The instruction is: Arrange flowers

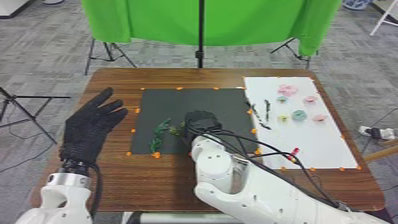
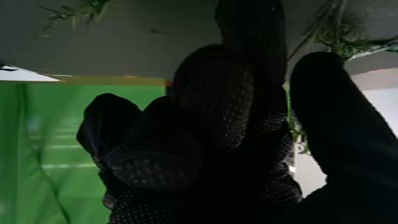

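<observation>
One left hand (image 1: pixel 87 125), fingers relaxed, frame left. Right hand (image 1: pixel 202 121) over dark mat (image 1: pixel 171 102), centre; grip: can't tell. Pink flower (image 1: pixel 287 90), upper right.

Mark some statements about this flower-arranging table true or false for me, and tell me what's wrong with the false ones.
1. The pink flowers lie on the white sheet. True.
2. The right hand is at the dark sheet. True.
3. The left hand is over the white sheet. False: it is over the wooden table, to the left of the dark sheet.
4. A green sprig lies on the dark sheet. True.
5. The cloth beyond the table is red. False: it is green.
</observation>
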Available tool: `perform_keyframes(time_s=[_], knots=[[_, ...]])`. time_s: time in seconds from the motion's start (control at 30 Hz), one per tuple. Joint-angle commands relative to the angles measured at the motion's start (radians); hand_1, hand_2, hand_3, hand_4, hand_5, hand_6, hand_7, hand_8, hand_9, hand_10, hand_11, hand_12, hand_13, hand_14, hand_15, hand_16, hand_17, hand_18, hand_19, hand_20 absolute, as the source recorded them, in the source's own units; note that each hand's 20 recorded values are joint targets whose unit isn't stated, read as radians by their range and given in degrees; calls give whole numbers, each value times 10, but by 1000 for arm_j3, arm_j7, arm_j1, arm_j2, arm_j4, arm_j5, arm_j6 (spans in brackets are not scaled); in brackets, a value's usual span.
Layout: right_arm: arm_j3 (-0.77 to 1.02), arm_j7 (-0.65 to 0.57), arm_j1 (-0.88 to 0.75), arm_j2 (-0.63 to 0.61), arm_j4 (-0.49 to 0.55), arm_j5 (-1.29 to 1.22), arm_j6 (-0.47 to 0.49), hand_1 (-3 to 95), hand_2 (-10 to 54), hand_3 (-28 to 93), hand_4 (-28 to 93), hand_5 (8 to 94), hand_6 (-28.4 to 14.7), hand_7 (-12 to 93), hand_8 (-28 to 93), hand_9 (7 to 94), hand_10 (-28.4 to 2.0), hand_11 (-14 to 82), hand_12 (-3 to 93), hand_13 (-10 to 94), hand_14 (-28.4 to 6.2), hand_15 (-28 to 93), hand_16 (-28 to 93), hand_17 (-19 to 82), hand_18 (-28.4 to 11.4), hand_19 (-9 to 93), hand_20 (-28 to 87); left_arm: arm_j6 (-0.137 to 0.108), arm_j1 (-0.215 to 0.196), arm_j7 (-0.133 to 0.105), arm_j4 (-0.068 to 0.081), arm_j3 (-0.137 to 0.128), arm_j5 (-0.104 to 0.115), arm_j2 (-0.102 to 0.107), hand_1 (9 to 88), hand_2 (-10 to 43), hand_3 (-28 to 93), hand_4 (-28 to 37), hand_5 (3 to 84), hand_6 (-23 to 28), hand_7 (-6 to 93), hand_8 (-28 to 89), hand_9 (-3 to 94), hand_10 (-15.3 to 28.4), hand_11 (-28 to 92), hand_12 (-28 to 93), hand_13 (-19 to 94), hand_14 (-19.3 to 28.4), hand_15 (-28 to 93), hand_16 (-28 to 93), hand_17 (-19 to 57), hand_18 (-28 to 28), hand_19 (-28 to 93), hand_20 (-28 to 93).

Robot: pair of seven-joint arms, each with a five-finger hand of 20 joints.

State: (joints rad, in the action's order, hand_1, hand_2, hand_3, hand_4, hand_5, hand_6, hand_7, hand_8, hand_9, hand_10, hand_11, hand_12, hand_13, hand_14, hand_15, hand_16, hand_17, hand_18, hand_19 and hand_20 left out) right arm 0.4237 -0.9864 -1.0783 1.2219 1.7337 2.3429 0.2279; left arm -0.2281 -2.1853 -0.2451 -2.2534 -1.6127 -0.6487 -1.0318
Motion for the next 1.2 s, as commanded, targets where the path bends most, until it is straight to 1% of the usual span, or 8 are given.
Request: perform_keyframes(time_s=[0.03, 0.13, 0.23, 0.3, 0.4, 0.63, 0.83, 1.2], knots=[[35, -2, 4, -57, 63, 82, -109, 291, 44, 724, -225, 937, -1, 314, -156, 937, -131, 526, 152, 893, -117, 751, 181, 559, -274, 932, 679, -3, -27, -1, -4, -5, -2, -9, 268, 85, 793, -222, 398, 103, 143, -104, 383, 214, 282, 111, 292, 284, 574, -99, -76, 252, 581, 121], [106, 31, -29, -108, 102, 149, -153, 288, 40, 726, -224, 937, -3, 319, -155, 937, -132, 527, 152, 891, -118, 753, 182, 555, -275, 932, 680, -8, -38, 0, -9, -16, -3, -10, 268, 85, 793, -221, 398, 104, 142, -103, 383, 214, 282, 111, 292, 284, 574, -99, -76, 253, 581, 121], [166, -5, -34, -165, 130, 101, -230, 288, 34, 729, -221, 935, -11, 220, -137, 934, -133, 446, 180, 848, -127, 736, 172, 507, -277, 932, 614, -18, -44, 5, -11, -19, 1, -17, 268, 84, 793, -222, 398, 104, 143, -103, 383, 214, 282, 111, 292, 284, 574, -99, -76, 253, 581, 121], [211, -32, -33, -196, 132, 55, -243, 290, 22, 731, -221, 867, -32, 149, -115, 886, -155, 376, 187, 801, -140, 697, 153, 451, -280, 932, 511, -13, -50, 6, -12, -21, -3, -17, 268, 84, 794, -222, 398, 103, 143, -103, 383, 215, 282, 111, 292, 284, 574, -99, -76, 252, 581, 120], [247, -77, -14, -239, 109, -38, -304, 291, 11, 734, -221, 799, -46, 130, -110, 838, -173, 365, 184, 754, -154, 691, 142, 409, -282, 932, 447, -18, -55, 5, -13, -20, 1, -17, 267, 84, 794, -222, 398, 103, 143, -103, 383, 214, 282, 111, 291, 284, 574, -99, -76, 253, 582, 120], [225, -154, 43, -285, -5, -131, -257, 288, 0, 741, -227, 678, -74, 117, -108, 742, -202, 387, 174, 677, -177, 731, 121, 356, -284, 932, 427, -17, -53, -1, -12, -15, 0, -17, 267, 85, 793, -223, 399, 105, 142, -103, 384, 215, 282, 111, 293, 284, 574, -99, -76, 253, 582, 120], [181, -193, 63, -277, -80, -162, -220, 290, -18, 760, -234, 603, -99, 108, -107, 694, -211, 418, 167, 644, -187, 752, 103, 330, -284, 932, 419, -19, -51, -9, -11, -8, 6, -12, 267, 85, 793, -223, 399, 103, 143, -103, 385, 215, 282, 111, 293, 284, 575, -99, -76, 253, 582, 120], [206, -210, 25, -220, -140, -219, -92, 288, -38, 749, -241, 606, -103, 106, -108, 688, -214, 429, 162, 639, -189, 759, 96, 320, -284, 932, 419, -12, -44, 2, -8, -9, 1, -21, 268, 85, 792, -224, 398, 104, 144, -104, 384, 216, 281, 111, 292, 284, 575, -99, -76, 253, 583, 121]])
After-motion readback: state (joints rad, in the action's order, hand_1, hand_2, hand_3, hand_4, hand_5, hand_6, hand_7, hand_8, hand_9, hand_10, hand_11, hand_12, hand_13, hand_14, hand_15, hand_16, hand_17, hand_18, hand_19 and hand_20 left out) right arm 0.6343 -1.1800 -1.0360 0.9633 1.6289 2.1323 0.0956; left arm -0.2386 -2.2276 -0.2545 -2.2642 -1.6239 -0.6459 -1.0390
